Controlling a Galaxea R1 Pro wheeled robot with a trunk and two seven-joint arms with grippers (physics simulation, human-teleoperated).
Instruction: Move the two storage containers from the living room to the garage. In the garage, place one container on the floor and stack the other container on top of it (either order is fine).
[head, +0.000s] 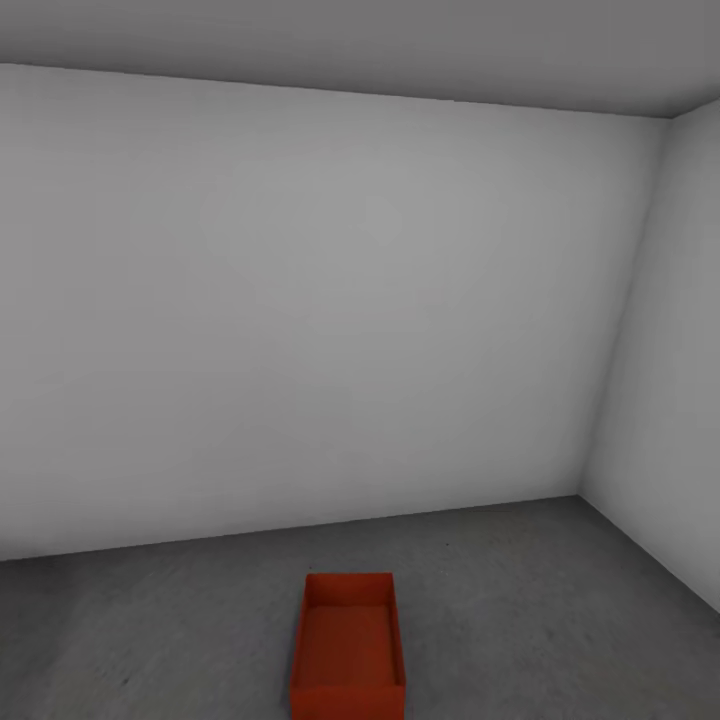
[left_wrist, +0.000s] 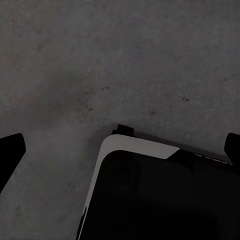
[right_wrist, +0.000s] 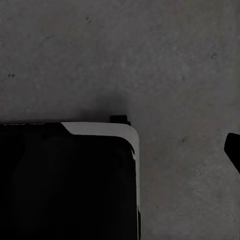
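One red bin (head: 347, 650) is sitting on the grey concrete floor (head: 560, 610), near the white wall (head: 300, 320). Left fingers (left_wrist: 10, 152) are spreading wide, holding nothing. One right finger (right_wrist: 233, 150) is showing over floor; spread cannot be determined.

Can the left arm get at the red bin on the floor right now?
Probably not yet. The red bin sits open and unobstructed on the concrete floor ahead, but the left claw points down at bare floor beside the robot's base, with its fingers wide apart.
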